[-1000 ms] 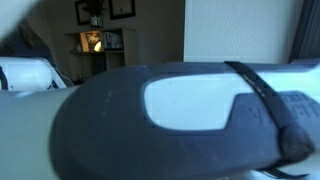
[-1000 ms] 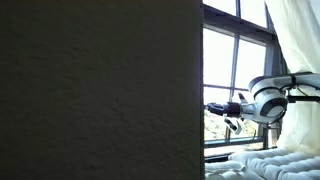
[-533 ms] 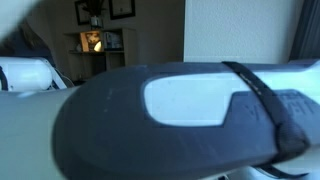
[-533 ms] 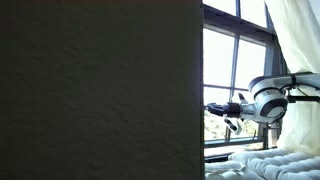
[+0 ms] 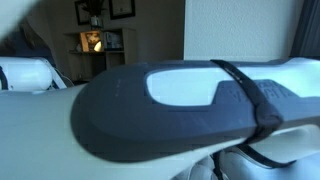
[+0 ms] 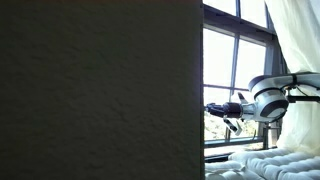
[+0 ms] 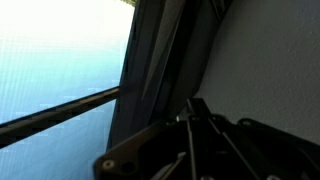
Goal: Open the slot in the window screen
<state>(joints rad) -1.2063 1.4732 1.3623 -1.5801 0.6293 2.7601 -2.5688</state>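
The window screen (image 7: 55,60) fills the left of the wrist view as a pale blue mesh, with a dark frame bar (image 7: 60,112) crossing below it. I cannot make out the slot in any view. My gripper (image 7: 194,104) rises from the bottom edge, its fingers pressed together with nothing between them, tips in front of the dark window frame (image 7: 160,60). In an exterior view the gripper (image 6: 210,108) reaches out level to the left, in front of the window panes (image 6: 232,60).
A dark wall (image 6: 100,90) blocks the left two thirds of an exterior view. A white curtain (image 6: 295,40) hangs behind the arm, above white ribbed bedding (image 6: 265,162). My own arm link (image 5: 180,110) blocks most of an exterior view; a lit shelf (image 5: 95,42) stands far back.
The arm link near the camera has turned and lifted, showing its underside. The gripper has hardly moved at the window and stays shut.
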